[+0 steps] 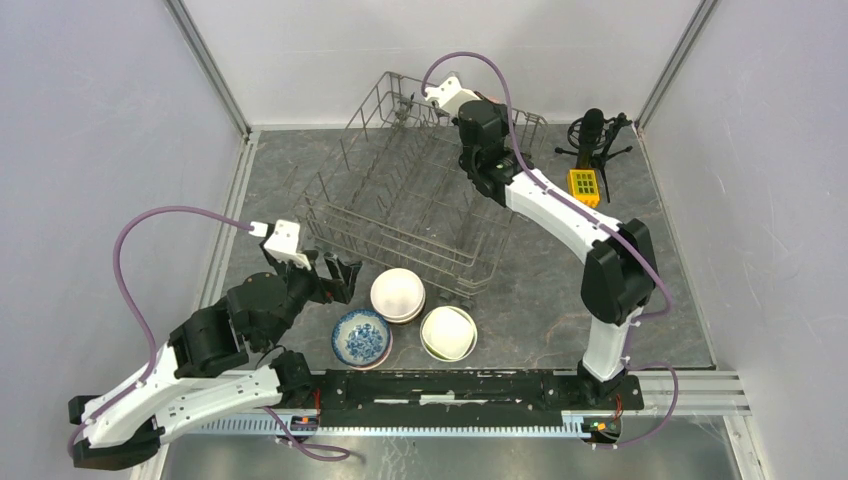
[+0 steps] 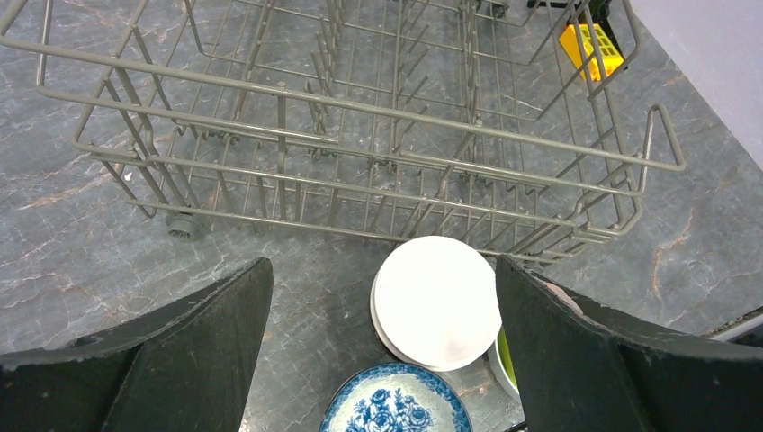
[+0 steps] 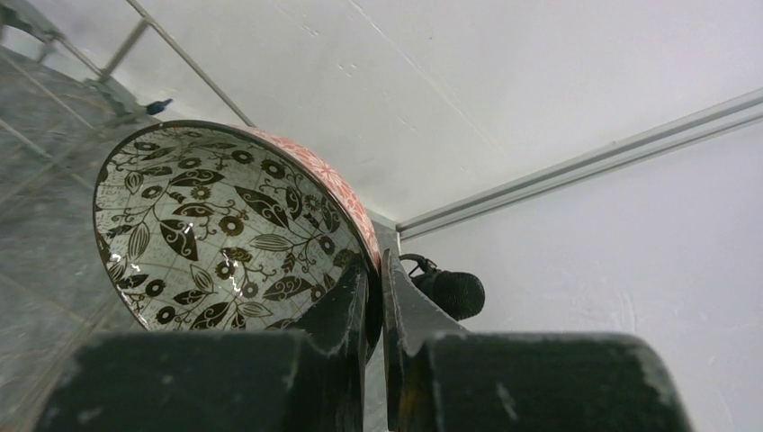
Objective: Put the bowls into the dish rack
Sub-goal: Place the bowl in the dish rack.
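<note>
Right fingers (image 3: 342, 315) pinching tight the rim of a leaf-patterned bowl (image 3: 216, 234) tilted up to their left; left fingers (image 2: 207, 342) spread wide, empty, white bowl (image 2: 436, 301) ahead between them, dish rack (image 2: 360, 162) just beyond.

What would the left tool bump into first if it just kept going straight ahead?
Probably the white bowl, lying just ahead of the open left tool, slightly off-centre; the dish rack stands behind it. Depth is hard to judge.

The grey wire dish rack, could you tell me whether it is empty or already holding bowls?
Empty where visible: bare tines in the grey wire dish rack; the right arm hides its far corner.
</note>
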